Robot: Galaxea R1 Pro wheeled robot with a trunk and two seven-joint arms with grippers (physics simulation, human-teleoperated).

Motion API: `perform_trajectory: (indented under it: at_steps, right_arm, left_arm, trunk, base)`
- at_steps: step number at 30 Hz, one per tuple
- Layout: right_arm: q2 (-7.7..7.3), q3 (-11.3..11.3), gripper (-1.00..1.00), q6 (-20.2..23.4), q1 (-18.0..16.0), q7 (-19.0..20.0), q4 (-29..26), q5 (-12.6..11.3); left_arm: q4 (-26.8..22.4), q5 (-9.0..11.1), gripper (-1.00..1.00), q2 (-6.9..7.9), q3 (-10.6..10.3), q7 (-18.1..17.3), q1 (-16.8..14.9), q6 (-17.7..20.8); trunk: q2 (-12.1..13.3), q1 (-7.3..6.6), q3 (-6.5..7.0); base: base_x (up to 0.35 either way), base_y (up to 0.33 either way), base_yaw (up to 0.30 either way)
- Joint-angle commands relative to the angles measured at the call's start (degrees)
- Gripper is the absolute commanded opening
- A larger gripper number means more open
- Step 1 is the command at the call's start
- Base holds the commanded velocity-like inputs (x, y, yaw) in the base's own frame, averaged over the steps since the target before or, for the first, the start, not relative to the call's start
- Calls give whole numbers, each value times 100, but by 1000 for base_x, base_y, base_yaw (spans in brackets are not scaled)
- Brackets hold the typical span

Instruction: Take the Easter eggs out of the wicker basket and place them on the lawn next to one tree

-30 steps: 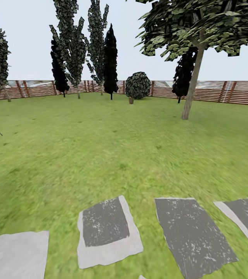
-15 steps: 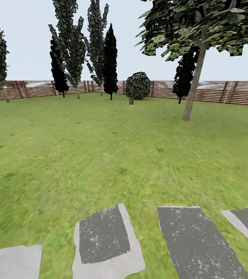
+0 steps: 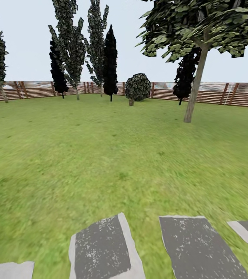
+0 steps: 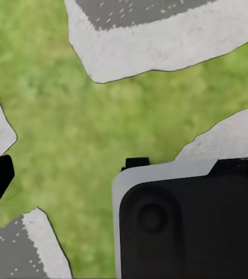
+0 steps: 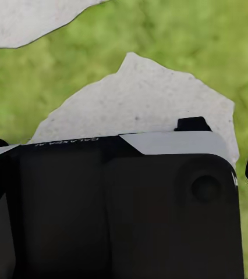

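The head view looks out across the lawn (image 3: 112, 155), a broad stretch of bright green grass running back to a brown horizontal-slat wooden fence (image 3: 213, 93). On the right stands the tree (image 3: 195, 83), its bare grey-brown trunk rising at a slight lean from the grass into a wide leafy crown. Near the fence in the middle sits a round bush (image 3: 137, 86) on a short stem, and to its left a group of tall dark cone-shaped trees (image 3: 110, 62). Along the near edge of the grass lie grey paving stones (image 3: 100, 248), at least 3 of them, with grass between them. The left wrist view looks down on grass and pale stone edges past a dark housing (image 4: 188, 226) of the arm; the right wrist view shows a similar dark housing (image 5: 124, 203) over a pale stone (image 5: 141, 99) set in grass. Whether either gripper's fingers are apart or together cannot be told from these pictures.
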Motion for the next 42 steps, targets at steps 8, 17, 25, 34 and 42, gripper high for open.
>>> perform_trajectory:
  at_steps: [8, 17, 25, 34, 42]
  right_arm:
    - [7, -22, 100, 33, 0, 7, -14, -3]
    - [5, -19, 100, 33, 0, 7, -14, -3]
    - [1, -19, 100, 33, 0, 7, -14, -2]
    - [-1, -20, 100, 33, 0, 7, -14, -2]
    - [-1, -19, 100, 33, 0, 7, -14, -3]
  left_arm:
    - [4, -1, 100, 2, -25, 8, -4, -19]
    - [4, 0, 100, 2, -25, 9, -4, -19]
    - [4, -6, 100, 2, -25, 7, -4, -19]
    - [4, -7, 100, 2, -25, 9, -4, -19]
    - [4, -7, 100, 2, -25, 8, -4, -19]
  trunk:
    - [-3, 4, 16]
    - [-3, 4, 76]
    - [-3, 4, 85]
    - [-3, 4, 86]
    - [-3, 4, 86]
  base:
    - [336, 0, 0]
    - [336, 0, 0]
    - [336, 0, 0]
    - [336, 0, 0]
    - [336, 0, 0]
